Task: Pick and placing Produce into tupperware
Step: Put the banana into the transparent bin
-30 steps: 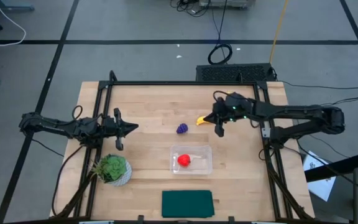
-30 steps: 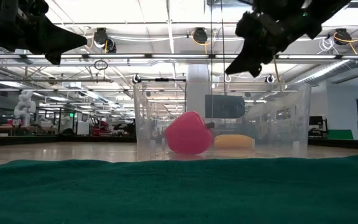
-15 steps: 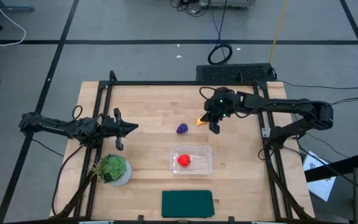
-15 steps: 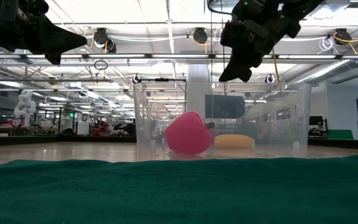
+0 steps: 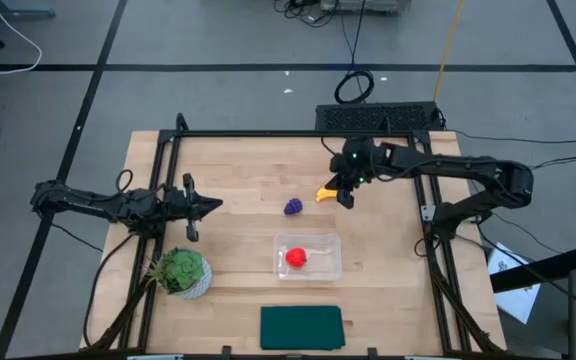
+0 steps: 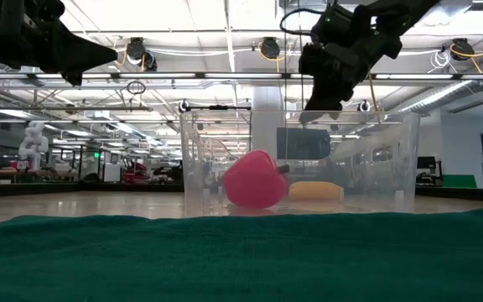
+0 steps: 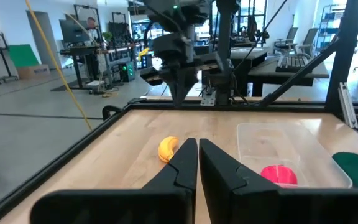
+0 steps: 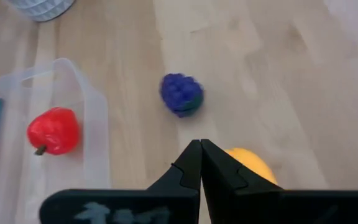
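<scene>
Above the table, the right claw, closed and empty, half-hides the banana.

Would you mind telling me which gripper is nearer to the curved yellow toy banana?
The right. The right gripper hovers just beside the curved yellow toy banana, fingers shut. The left gripper waits across the table, past the purple grape bunch.
</scene>
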